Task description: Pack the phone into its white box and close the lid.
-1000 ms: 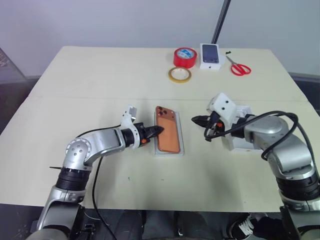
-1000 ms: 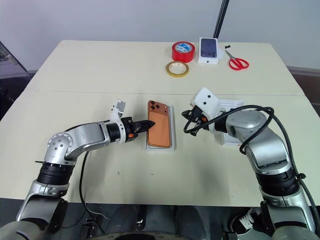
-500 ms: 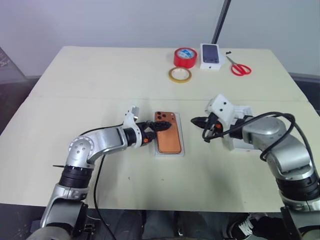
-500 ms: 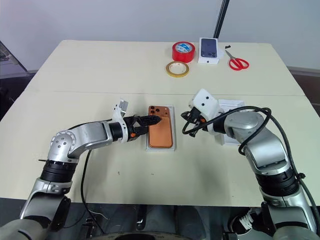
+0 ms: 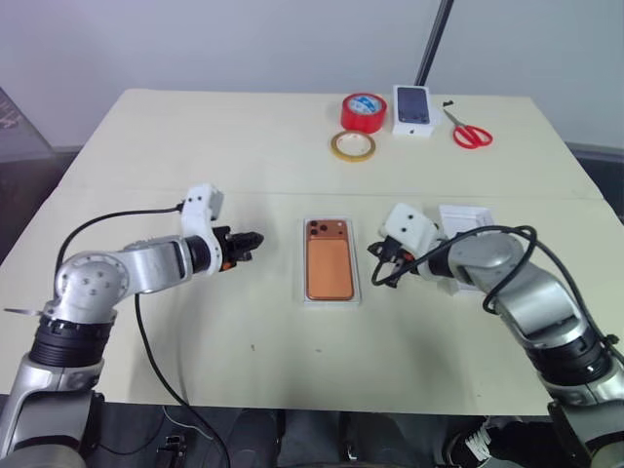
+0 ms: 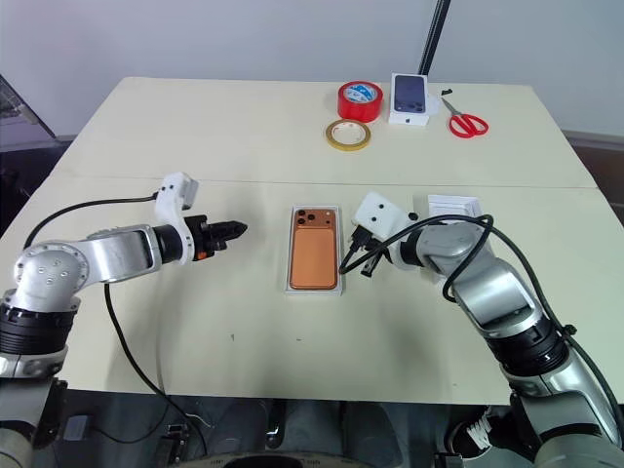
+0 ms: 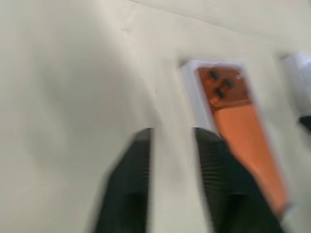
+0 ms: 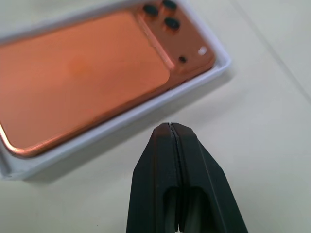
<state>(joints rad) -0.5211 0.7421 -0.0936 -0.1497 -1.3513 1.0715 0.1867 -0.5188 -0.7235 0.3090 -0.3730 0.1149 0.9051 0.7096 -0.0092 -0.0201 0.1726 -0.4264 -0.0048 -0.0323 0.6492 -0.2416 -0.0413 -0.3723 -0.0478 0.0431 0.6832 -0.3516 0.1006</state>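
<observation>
1. The phone [image 5: 329, 260] now lies flat inside the white box [image 5: 331, 297], back up, with its camera block at the far end. Half a second ago the left gripper [image 5: 251, 237] had its fingers over the phone's camera end; now it has pulled away and the phone sits square within the low walls.

2. The left gripper is clear of the box, its tips pointing toward the phone across a gap of bare table [image 5: 195, 146]. In the head views the tips look drawn together and empty; the left wrist view is blurred and shows a slit between the two fingers [image 7: 216, 179], so I read them as narrow, holding nothing.

3. The right gripper [image 6: 353, 263] has come down close to the box since a second ago. Its fingers are pressed together, holding nothing, and the tip sits just beside the box's long wall on the right arm's side. In the right wrist view the box edge and the phone's camera corner lie just ahead of the closed tips, without touching them.

4. A white piece that I take for the lid [image 5: 466, 216] lies behind the right arm, apart from the box and partly hidden by it.

5. What this means: the packing step looks done, and the lid step is not. Neither gripper holds anything, so the next move calls for fetching that white piece and setting it over the phone.

6. Risk: the closed right tip is so near the wall that a nudge could slide the box.
</observation>
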